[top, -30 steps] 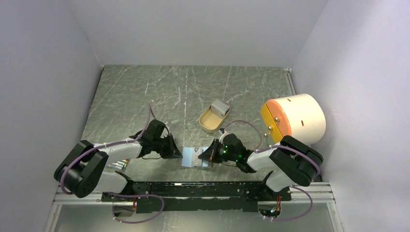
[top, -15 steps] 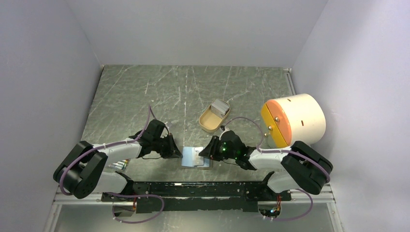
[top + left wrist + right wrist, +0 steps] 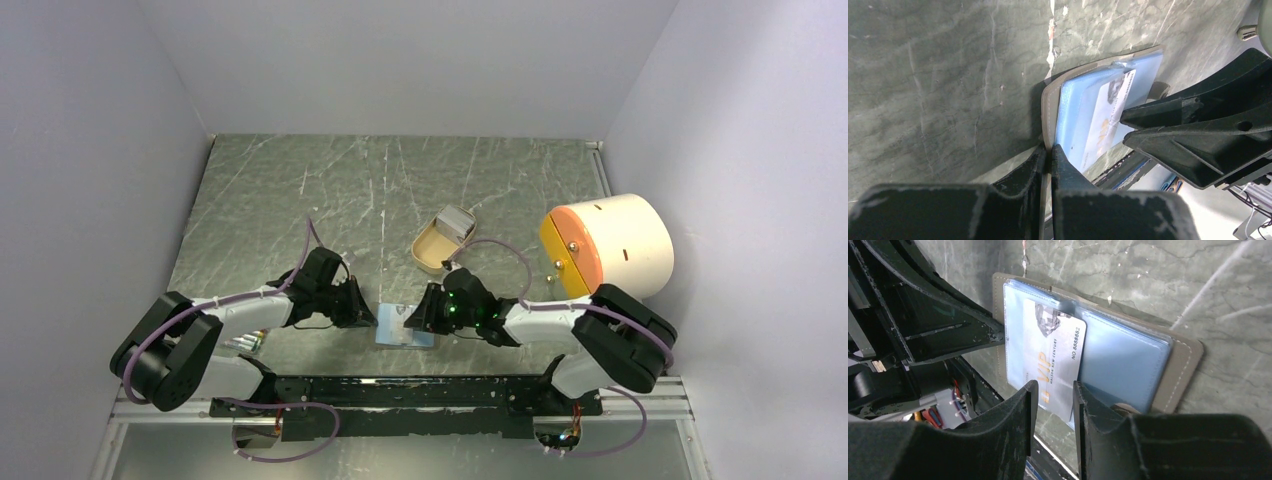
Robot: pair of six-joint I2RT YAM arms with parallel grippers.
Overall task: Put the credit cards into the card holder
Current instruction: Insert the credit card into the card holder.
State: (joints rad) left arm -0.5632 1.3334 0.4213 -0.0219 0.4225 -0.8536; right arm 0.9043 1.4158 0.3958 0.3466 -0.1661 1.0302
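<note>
The card holder (image 3: 405, 328) lies open near the front edge, bluish inside with a grey-olive rim. My left gripper (image 3: 368, 316) is shut on its left edge, as the left wrist view shows (image 3: 1049, 150). A pale "VIP" credit card (image 3: 1053, 355) lies partly tucked under the holder's clear sleeve (image 3: 1118, 355), its near end sticking out. My right gripper (image 3: 415, 320) hovers over that near end (image 3: 1054, 390), jaws slightly apart and not pinching it. The card also shows in the left wrist view (image 3: 1108, 115). More pale grey flat cards (image 3: 457, 222) lie in the tan tray.
A tan oval tray (image 3: 432, 252) sits behind the holder. A big cream cylinder with an orange face (image 3: 610, 245) stands at the right. Silver sticks (image 3: 245, 343) lie by the left arm's base. The black rail (image 3: 400, 392) runs along the front edge.
My right gripper has turned a little over the card holder, and its jaws have opened part way. The left gripper and the holder have stayed put.
</note>
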